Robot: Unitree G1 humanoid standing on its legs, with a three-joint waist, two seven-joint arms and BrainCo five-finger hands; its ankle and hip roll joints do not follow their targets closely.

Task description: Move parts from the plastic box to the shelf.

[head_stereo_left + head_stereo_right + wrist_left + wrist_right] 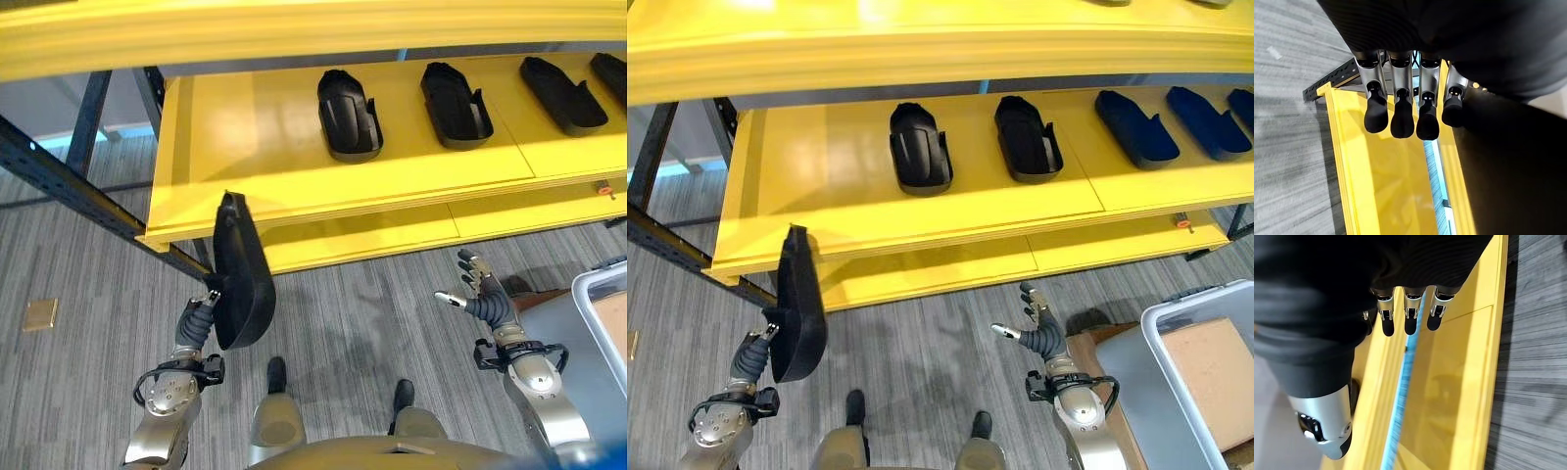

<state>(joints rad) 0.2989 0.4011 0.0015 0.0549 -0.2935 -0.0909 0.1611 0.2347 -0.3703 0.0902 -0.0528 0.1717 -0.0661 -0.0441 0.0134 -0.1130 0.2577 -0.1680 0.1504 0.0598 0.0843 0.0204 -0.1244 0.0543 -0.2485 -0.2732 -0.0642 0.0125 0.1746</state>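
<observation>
My left hand [196, 318] is shut on a long black moulded part [240, 274], holding it upright just in front of the yellow shelf's [245, 147] front edge near its left end. In the left wrist view its fingers [1400, 112] curl beside the dark part [1508, 171]. Several similar black parts [348, 113] lie in a row on the shelf board. My right hand [483, 292] hangs open and empty over the floor at the right, with straight fingers [1410, 316]. The plastic box [1190, 300] stands at the lower right, beside that hand.
A yellow beam [294, 39] of the upper level overhangs the shelf. A lower yellow board [392, 235] sits under it near the floor. A dark rack rail [59, 186] runs diagonally at the left. A brass floor plate [40, 314] lies far left. A brown slab [1215, 367] lies in the box.
</observation>
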